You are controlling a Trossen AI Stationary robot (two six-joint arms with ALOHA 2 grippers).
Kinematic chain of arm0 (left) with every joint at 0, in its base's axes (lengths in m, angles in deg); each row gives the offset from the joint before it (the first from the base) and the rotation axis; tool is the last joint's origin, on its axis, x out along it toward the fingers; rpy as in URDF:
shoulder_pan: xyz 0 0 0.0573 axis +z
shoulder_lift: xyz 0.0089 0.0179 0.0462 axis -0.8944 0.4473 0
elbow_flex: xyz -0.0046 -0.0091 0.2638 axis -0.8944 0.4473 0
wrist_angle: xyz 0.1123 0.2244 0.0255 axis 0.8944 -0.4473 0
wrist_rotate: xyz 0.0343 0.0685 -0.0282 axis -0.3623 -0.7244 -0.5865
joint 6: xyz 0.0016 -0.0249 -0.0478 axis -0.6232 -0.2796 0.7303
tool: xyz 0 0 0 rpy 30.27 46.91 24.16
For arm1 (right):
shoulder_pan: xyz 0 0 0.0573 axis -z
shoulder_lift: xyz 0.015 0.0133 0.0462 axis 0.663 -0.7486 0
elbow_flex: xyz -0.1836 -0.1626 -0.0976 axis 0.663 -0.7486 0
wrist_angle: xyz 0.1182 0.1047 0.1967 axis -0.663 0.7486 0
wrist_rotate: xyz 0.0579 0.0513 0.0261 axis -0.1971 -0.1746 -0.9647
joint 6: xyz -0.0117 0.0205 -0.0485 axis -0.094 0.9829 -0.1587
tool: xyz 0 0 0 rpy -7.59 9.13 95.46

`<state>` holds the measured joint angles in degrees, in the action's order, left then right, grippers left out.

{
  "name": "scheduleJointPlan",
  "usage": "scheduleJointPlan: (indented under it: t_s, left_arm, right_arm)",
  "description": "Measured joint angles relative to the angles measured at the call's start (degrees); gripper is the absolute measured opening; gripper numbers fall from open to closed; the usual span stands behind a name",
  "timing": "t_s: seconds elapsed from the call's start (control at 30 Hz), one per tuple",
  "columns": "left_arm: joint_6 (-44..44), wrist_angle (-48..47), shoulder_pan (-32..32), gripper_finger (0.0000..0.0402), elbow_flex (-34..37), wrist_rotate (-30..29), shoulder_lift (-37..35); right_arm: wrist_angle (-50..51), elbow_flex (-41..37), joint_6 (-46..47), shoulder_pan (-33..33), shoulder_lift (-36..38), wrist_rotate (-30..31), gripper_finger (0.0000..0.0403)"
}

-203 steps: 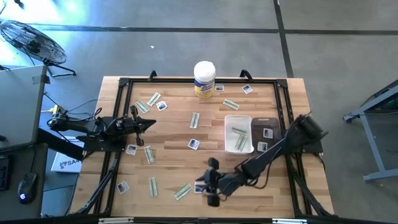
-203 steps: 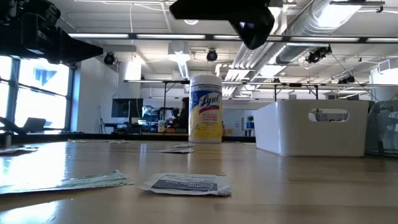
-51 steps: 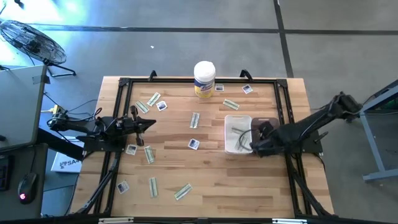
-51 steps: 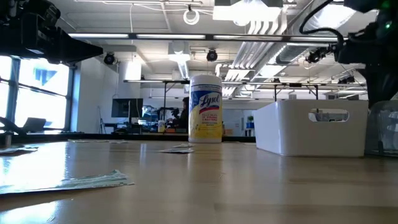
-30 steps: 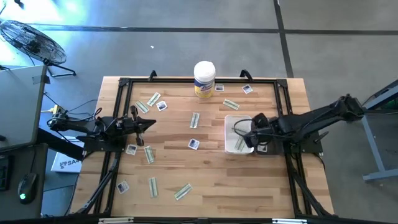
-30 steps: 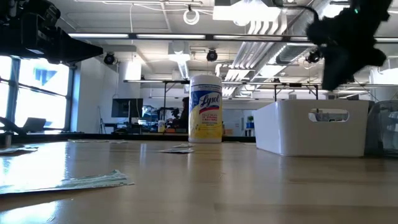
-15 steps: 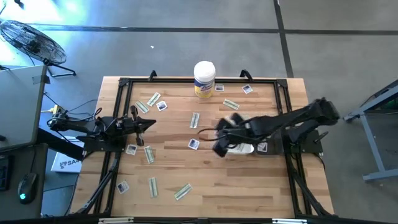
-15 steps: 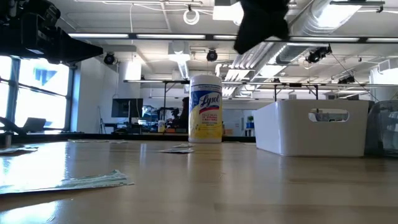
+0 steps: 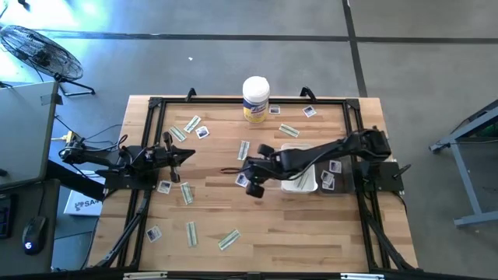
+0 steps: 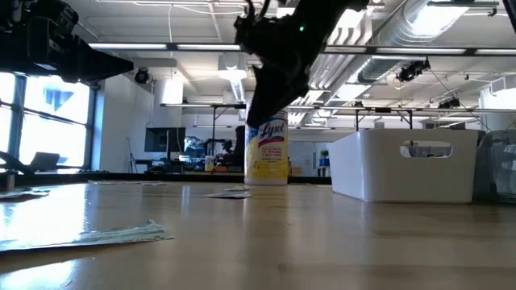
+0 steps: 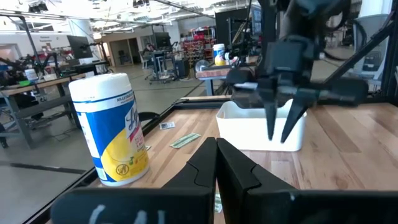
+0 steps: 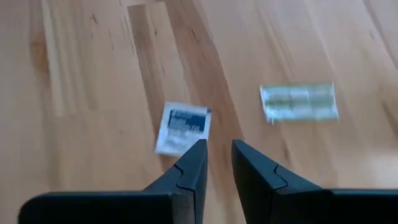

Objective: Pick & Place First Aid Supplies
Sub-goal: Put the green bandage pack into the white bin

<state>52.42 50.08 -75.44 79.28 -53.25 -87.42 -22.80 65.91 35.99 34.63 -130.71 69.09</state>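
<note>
First aid supplies lie scattered flat on the wooden table (image 9: 311, 233). Left to right in the high view: a white square packet (image 9: 153, 232) near the front left corner; a second square (image 9: 164, 187) beside a green-white strip (image 9: 187, 194); an upright strip (image 9: 191, 232) and a slanted strip (image 9: 228, 239) toward the front edge; two strips (image 9: 178, 133) (image 9: 192, 124) and a square (image 9: 203, 132) at the back left.

Left gripper (image 9: 189, 155) rests over the table's left side, pointing toward the centre. In its own wrist view the two dark fingers (image 11: 214, 163) meet at the tips and nothing is between them.

Centre: a strip (image 9: 243, 150) lies just behind the right gripper (image 9: 247, 183), which hangs over a white square packet with a blue mark (image 12: 181, 128). In the right wrist view the fingers (image 12: 250, 163) stand slightly parted with bare wood between them; the packet lies just ahead of the tips, untouched, and the strip (image 12: 299, 102) lies well apart from it. In the left wrist view the same gripper (image 11: 281, 132) points down at a slant, jaws apart and empty.

Behind centre stands a white canister with a yellow label (image 9: 255, 98), with a square (image 9: 275, 109) just beside it.

Right: a strip (image 9: 289, 131) and a square (image 9: 310, 111) lie behind a white bin (image 9: 292, 148), largely covered by the right arm. A darker tray (image 9: 336, 152) beside the bin holds three squares (image 9: 335, 166) (image 9: 327, 181).
</note>
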Motion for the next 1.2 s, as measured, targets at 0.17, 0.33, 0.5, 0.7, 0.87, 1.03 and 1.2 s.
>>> scheduleJointPlan:
  t_s: [0.17, 0.33, 0.5, 0.7, 0.87, 1.03, 1.2]
  left_arm:
    - [0.0, 0.0, 0.0, 0.0001, 0.0, 0.0, 0.0]
    - [0.0, 0.0, 0.0, 0.0001, 0.0, 0.0, 0.0]
    - [0.0, 0.0, 0.0, 0.0001, 0.0, 0.0, 0.0]
    - [0.0, 0.0, 0.0, 0.0001, 0.0, 0.0, 0.0]
    - [0.0, 0.0, 0.0, 0.0001, 0.0, 0.0, 0.0]
    - [0.0, 0.0, 0.0, 0.0001, 0.0, 0.0, 0.0]
    - [0.0, 0.0, 0.0, 0.0001, 0.0, 0.0, 0.0]
  right_arm:
    - [-6.9, 0.0, -7.9, 3.1, -4.4, -0.3, 0.0067]
    - [-11.4, 0.0, -14.1, 6.7, -8.6, -1.6, 0.0067]
    - [-11.4, 0.0, -16.4, 10.1, -10.4, -3.4, 0.0067]
    - [-12.1, 0.0, -16.4, 12.6, -11.1, -7.1, 0.0067]
    - [-12.8, 0.0, -16.6, 14.0, -11.1, -10.9, 0.0075]
    - [-13.6, 0.0, -16.1, 14.2, -11.1, -9.9, 0.0117]
    - [-13.3, -0.1, -14.8, 14.1, -12.1, -10.5, 0.0139]
